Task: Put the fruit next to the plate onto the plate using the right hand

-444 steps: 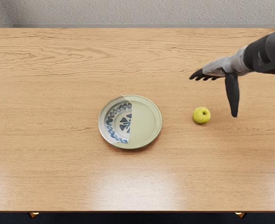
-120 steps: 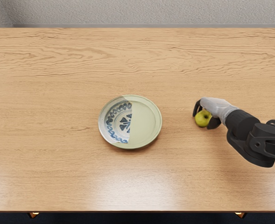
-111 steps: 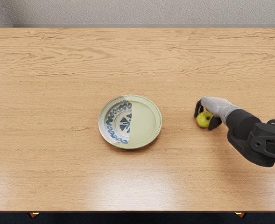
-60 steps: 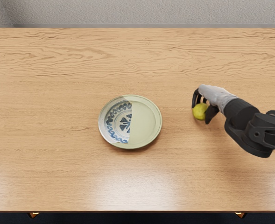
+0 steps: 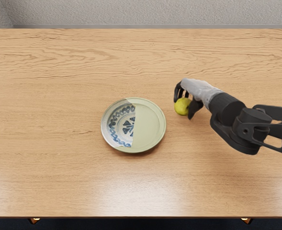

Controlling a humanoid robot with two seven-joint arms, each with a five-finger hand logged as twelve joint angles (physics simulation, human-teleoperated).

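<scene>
A light wooden table [image 5: 59, 72] with bold grain fills the view, with a grey wall [image 5: 155, 12] behind it. The right hand [image 5: 189, 94], reaching in from the right edge, is curled around a small round yellow-green fruit [image 5: 181, 107], with its dark fingers [image 5: 178, 91] on either side. The fruit seems lifted off the wood, though the angle leaves that unsure. It is just right of the round pale-green ceramic plate [image 5: 150, 125], which is blue-patterned on its left half, and the two are not touching.

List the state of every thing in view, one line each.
Apple: gripped in the right hand's fingers, just right of the plate, not yet on it.
Plate: flat on the table, untouched, no fruit on it.
Right hand: fingers curled around the apple.
Left hand: out of view.
</scene>
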